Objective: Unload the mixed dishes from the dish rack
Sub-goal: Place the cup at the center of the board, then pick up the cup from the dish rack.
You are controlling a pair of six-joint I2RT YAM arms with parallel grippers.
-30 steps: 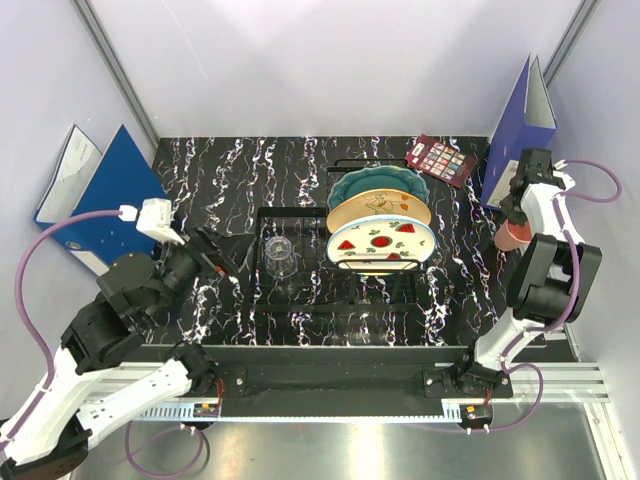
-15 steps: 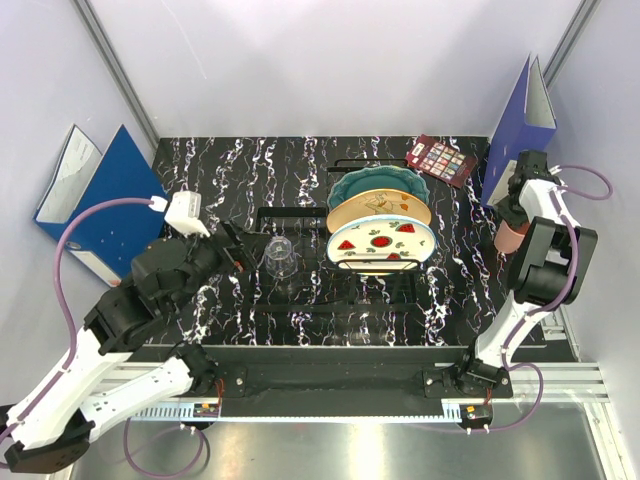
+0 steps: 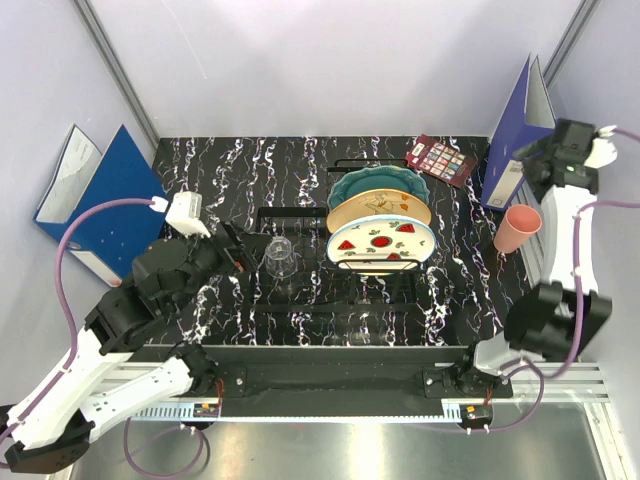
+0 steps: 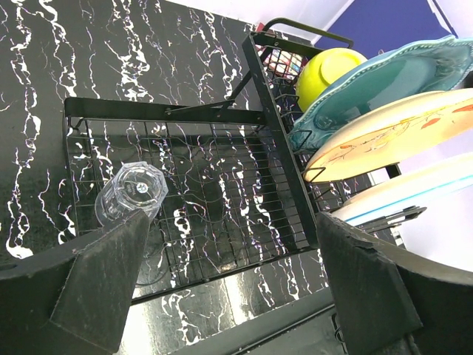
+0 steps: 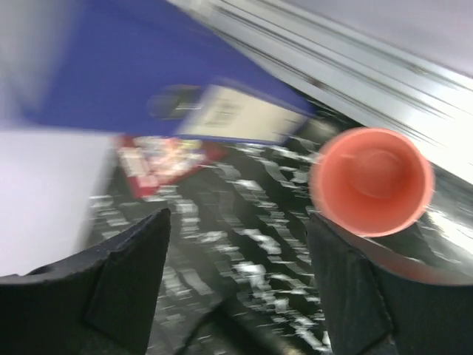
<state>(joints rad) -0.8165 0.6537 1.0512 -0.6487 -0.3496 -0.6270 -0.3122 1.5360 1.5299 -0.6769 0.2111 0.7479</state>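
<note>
Top view, right tool (image 3: 552, 158): jaws apart, empty; pink cup (image 3: 517, 229) stands mouth-up on the worktop (image 3: 200, 180), apart, by the blue binder.
Top view, left tool (image 3: 236, 256): jaws wide, empty; clear glass (image 3: 278, 256) in the dish rack (image 3: 295, 209), just beside.
Left wrist: glass by one fingertip, not between the fingers.
Right wrist: blurred; cup beyond one finger, ungripped.

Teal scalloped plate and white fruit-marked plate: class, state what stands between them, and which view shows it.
The cream floral plate stands between the teal scalloped plate and the white plate with red fruit marks; the top external view shows it.
</note>
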